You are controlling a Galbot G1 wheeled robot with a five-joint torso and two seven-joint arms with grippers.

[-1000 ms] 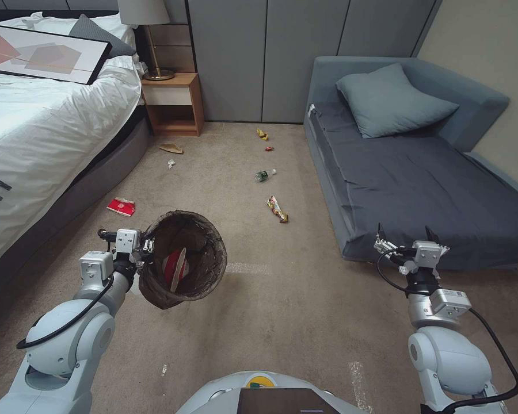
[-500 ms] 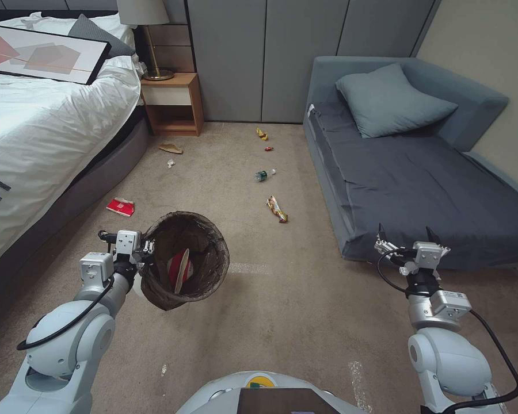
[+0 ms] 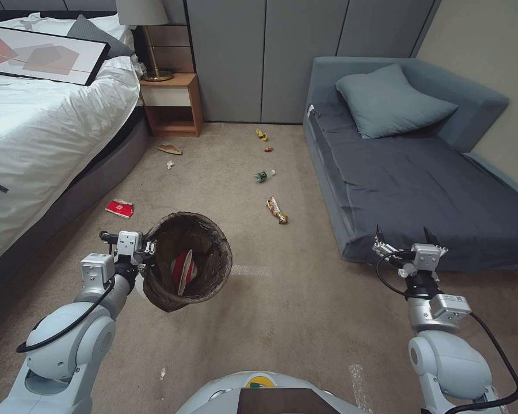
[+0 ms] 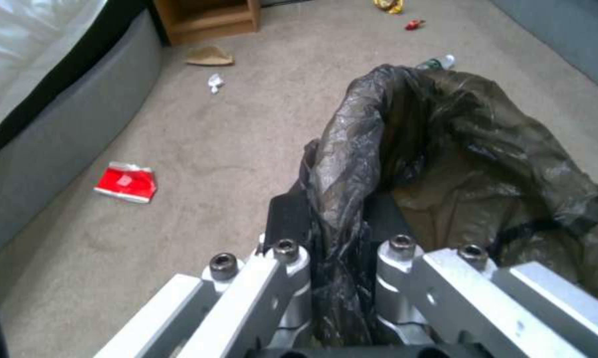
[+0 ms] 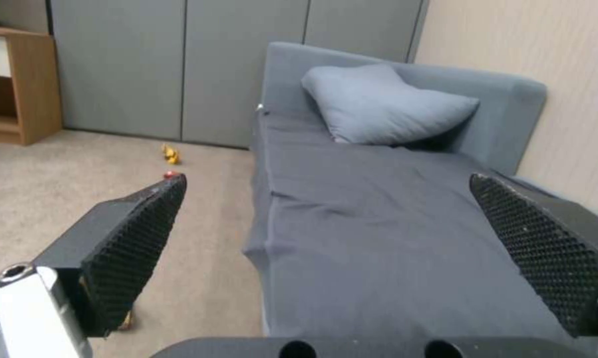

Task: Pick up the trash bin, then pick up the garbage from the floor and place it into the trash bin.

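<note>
At the far left, a red packet [image 3: 120, 208] lies on the carpet [image 3: 282, 322] close to the bed [image 3: 46, 132]. Just right of it and nearer the robot, the left gripper [image 3: 148, 248] is clenched on the lined rim of the trash bin [image 3: 187, 261] and holds it clear of the floor, tilted a little, mouth up; the left wrist view shows the dark liner bag [image 4: 438, 164] pinched between the two fingers. A red-and-white piece already sits inside the bin.

Farther off, by the nightstand [image 3: 172, 103], lie a tan paper scrap [image 3: 170, 149] and a crumpled tissue [image 3: 170, 164]. In the middle strip of carpet a plastic bottle [image 3: 263, 175] and a snack wrapper [image 3: 277, 210] lie nearer, with a small red bit [image 3: 268, 149] and a yellow wrapper [image 3: 262, 134] farther back (all well apart from the bin).

On the right, the right gripper [image 3: 404, 238] hangs beside the near corner of the sofa [image 3: 420, 184], fingers spread wide and holding nothing.

The weak point looks to be the left grip: it bites mostly on thin liner, so the bag could slide off the rim or tear, and the bin would drop or tip its contents. The right arm, reaching for litter, could also brush the sofa edge.
</note>
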